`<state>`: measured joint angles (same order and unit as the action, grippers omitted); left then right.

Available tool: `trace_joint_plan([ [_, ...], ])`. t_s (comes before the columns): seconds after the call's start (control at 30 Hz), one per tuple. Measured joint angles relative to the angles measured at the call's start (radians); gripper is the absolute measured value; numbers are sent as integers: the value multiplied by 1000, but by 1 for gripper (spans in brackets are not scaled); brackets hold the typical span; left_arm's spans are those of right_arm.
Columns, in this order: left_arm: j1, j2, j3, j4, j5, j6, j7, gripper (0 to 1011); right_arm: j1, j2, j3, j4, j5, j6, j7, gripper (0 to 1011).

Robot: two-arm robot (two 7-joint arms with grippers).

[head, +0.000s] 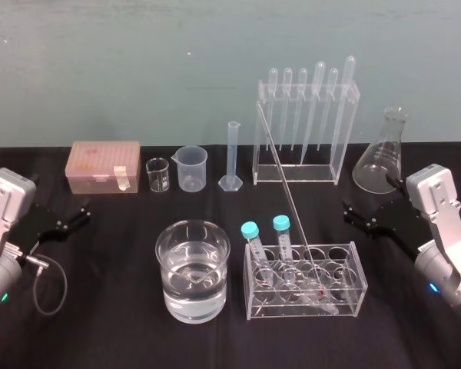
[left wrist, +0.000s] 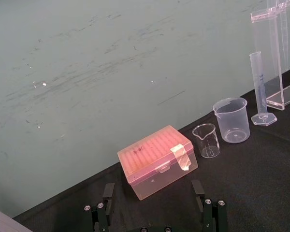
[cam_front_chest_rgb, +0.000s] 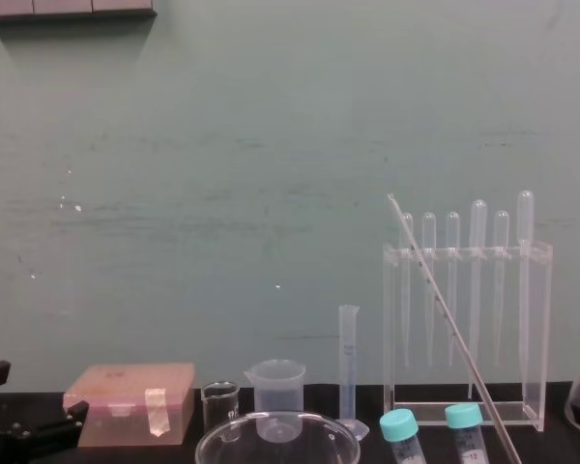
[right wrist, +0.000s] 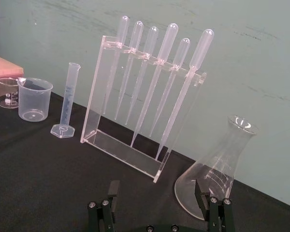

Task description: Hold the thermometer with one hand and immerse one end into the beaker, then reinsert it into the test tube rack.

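1. head view: the left gripper [head: 81, 215] is at the left edge of the frame and the right gripper [head: 352, 214] at the right edge. both have their fingers apart and hold nothing. the thermometer [head: 289, 196] stands tilted at centre right. its red-tipped lower end sits inside the test tube rack [head: 307, 309], beside two blue-capped tubes [head: 251, 231], and its top slants up toward the upper left corner of the pipette stand [head: 342, 138]. a plastic beaker [head: 192, 167] stands in the back row left of centre, between a small glass beaker [head: 158, 175] and a graduated cylinder [head: 232, 157], well apart from both grippers. the large glass beaker [head: 192, 300] of water stands just left of the rack.
2. left wrist view: the left gripper's fingers [left wrist: 104, 208] are spread at the bottom edge with nothing between them. a pink box [left wrist: 157, 162] lies just beyond them, and the plastic beaker [left wrist: 231, 121] is right of centre.
3. right wrist view: the right gripper's fingers [right wrist: 208, 208] are spread at the bottom edge, empty. the pipette stand [right wrist: 99, 96] fills the centre, a flask [right wrist: 217, 169] is at lower right, and the plastic beaker [right wrist: 35, 99] is near the left edge.
4. chest view: the thermometer [cam_front_chest_rgb: 454, 329] runs as a slanted line from centre right down to the bottom edge, across the front of the pipette stand [cam_front_chest_rgb: 541, 329]. the plastic beaker [cam_front_chest_rgb: 275, 387] is at bottom centre, behind the large beaker's rim.
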<state>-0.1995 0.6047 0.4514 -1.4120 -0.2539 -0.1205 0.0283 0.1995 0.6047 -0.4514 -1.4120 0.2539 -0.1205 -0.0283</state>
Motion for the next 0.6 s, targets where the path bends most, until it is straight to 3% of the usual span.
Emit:
trace_joint_plan([
  [0.6,0,0,0,0,0,0,0,1008,0,0,0,0,0,0,0,1002],
])
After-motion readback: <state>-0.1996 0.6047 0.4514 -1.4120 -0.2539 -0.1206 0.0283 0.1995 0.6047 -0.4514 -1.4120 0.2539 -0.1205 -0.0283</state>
